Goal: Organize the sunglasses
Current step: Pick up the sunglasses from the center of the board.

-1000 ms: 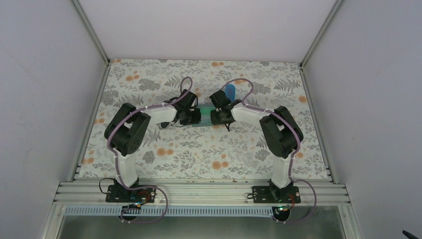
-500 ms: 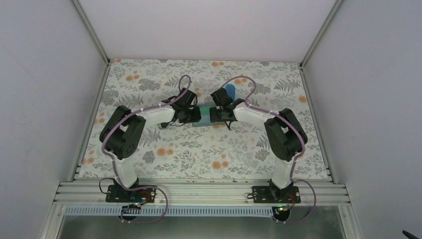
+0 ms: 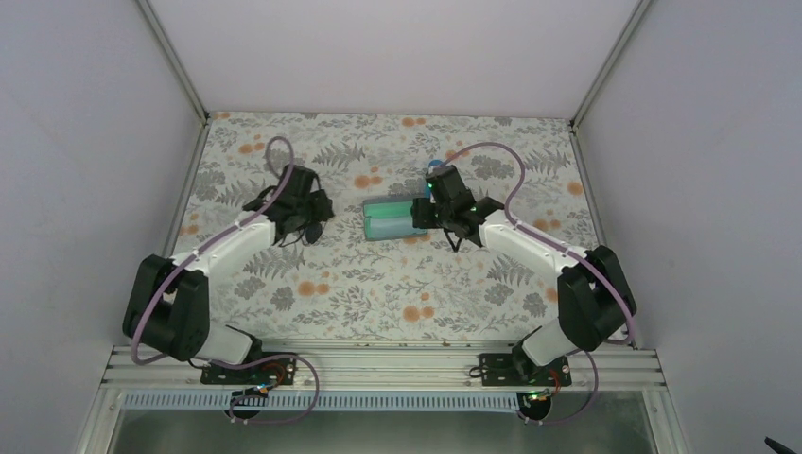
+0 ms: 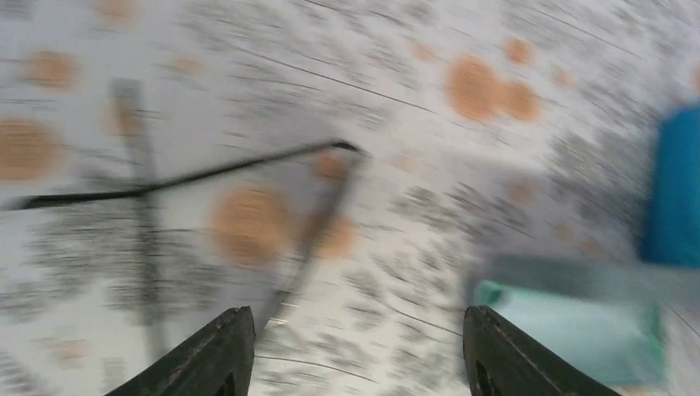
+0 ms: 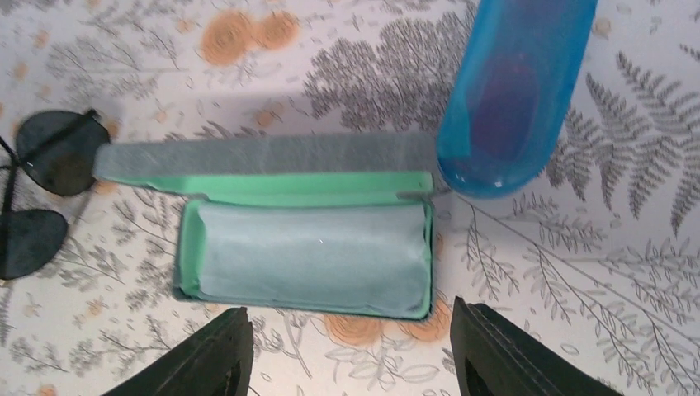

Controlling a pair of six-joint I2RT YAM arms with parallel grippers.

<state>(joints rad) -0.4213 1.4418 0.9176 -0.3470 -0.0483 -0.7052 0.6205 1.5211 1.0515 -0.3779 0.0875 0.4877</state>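
Observation:
The black sunglasses [image 5: 40, 194] lie unfolded on the floral cloth, left of an open grey case [image 5: 264, 157]. The case has a green lining and holds a light blue cloth [image 5: 309, 256]. In the blurred left wrist view their thin temple arms [image 4: 190, 173] lie ahead of my left gripper [image 4: 359, 355], which is open and empty. My left gripper [image 3: 312, 213] hangs over the dark frame, well left of the case [image 3: 392, 219]. My right gripper [image 5: 351, 346] is open and empty just in front of the case. From above, that gripper [image 3: 424, 216] stands at the case's right end.
A blue oblong case [image 5: 512, 91] lies beyond the open case's right end, with a dark reddish shape showing through its wall. In the top view the right wrist mostly hides the blue case [image 3: 436, 166]. Walls [image 3: 113, 189] enclose the table on three sides.
Both grippers were at the case's two ends; both have opened and let go. The left arm swung far left toward the black sunglasses, the right drew back slightly. The case now lies uncovered.

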